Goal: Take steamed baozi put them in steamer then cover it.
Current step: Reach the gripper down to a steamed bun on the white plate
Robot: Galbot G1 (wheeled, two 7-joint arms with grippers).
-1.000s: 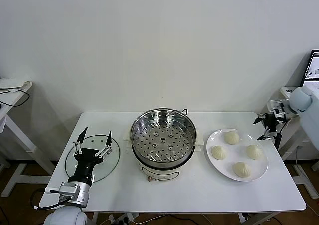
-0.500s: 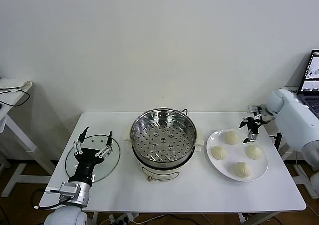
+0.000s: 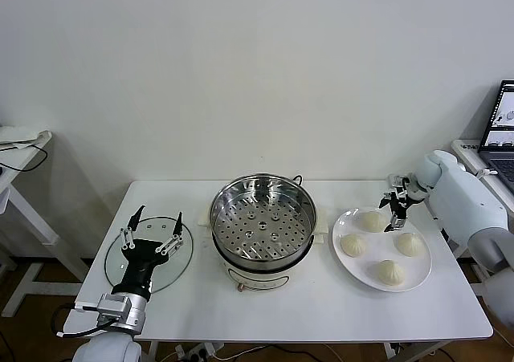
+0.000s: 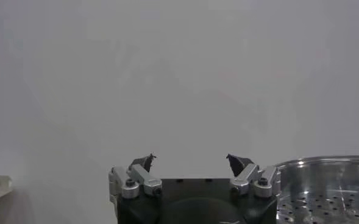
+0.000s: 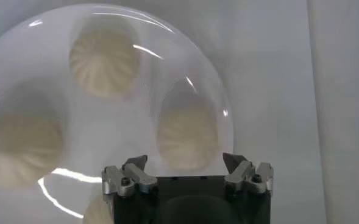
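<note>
My right gripper (image 3: pixel 397 204) hangs open above the white plate of buns, while my left gripper (image 3: pixel 150 227) waits open near the table's left edge.

White table (image 3: pixel 321 314); glass lid (image 3: pixel 181 262); white plate (image 3: pixel 422 278); laptop (image 3: pixel 502 125).

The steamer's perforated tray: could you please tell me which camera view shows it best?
The head view: the steamer sits centre-table, its whole perforated tray visible from above and empty. The left wrist view catches only a part of rim and tray at its edge; the right wrist view shows none of it.
</note>
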